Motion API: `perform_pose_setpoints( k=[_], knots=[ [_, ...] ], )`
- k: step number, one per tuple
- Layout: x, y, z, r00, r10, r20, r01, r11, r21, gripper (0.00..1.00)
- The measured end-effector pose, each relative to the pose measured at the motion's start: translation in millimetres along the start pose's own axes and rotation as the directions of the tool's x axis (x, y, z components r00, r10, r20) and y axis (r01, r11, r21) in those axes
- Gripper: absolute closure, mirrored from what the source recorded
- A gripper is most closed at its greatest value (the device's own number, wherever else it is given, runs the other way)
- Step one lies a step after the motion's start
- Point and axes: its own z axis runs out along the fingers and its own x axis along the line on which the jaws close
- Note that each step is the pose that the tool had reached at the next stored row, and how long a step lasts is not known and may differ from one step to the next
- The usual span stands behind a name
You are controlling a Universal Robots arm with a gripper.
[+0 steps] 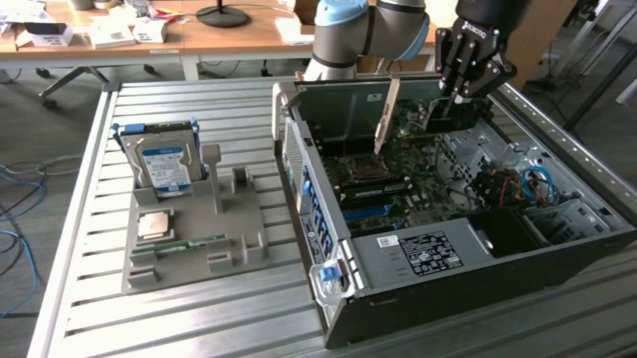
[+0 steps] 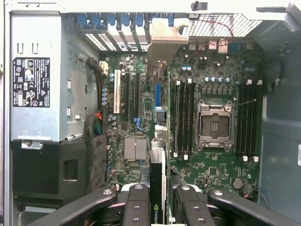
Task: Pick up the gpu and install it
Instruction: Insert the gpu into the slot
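My gripper (image 1: 453,104) is above the open computer case (image 1: 557,246), shut on the gpu (image 1: 430,119). The card stands on edge above the green motherboard (image 1: 418,190), and its silver bracket (image 1: 386,112) points toward the case's rear wall. In the wrist view the gpu (image 2: 158,181) runs edge-on away from between my black fingers (image 2: 136,202), in line with the expansion slots beside the blue slot (image 2: 157,94). Its bracket (image 2: 164,37) is still above the rear slot openings. The card's lower edge does not yet touch a slot.
On the exterior view's left, a grey fixture (image 1: 234,246) holds a hard drive with a blue label (image 1: 164,164), a processor chip (image 1: 157,224) and a green memory stick (image 1: 184,245). Inside the case are the power supply (image 2: 35,84), the processor socket (image 2: 215,125) and cables (image 1: 523,186).
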Motion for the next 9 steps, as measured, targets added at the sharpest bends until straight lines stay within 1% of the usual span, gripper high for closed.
perform_pose_setpoints(
  k=[9],
  knots=[
    [-0.4, -0.2, 7.1, 1.0, 0.0, 0.0, 0.0, 1.0, 0.0, 0.74]
  ],
)
